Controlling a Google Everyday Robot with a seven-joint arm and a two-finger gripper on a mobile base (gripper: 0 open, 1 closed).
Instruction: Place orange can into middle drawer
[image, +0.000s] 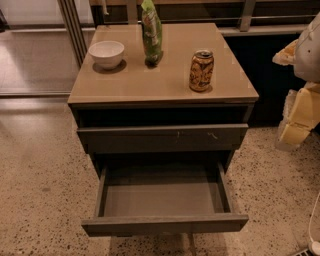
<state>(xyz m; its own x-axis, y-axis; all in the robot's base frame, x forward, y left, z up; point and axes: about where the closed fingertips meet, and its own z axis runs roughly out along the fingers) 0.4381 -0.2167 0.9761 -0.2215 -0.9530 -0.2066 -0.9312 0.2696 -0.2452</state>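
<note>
The orange can (201, 70) stands upright on the right part of the cabinet top (165, 82), silver top up. The middle drawer (165, 223) is pulled out wide below it, and its smooth grey inside holds nothing. My gripper (298, 117), pale yellow below a white arm part, hangs at the right edge of the view. It is beside the cabinet, well to the right of the can and higher than it, and it touches nothing.
A white bowl (106, 53) and a tall green snack bag (152, 32) stand on the cabinet top, left of the can. A drawer front with small pale scratches (162, 136) sits above the open drawer. Speckled floor surrounds the cabinet.
</note>
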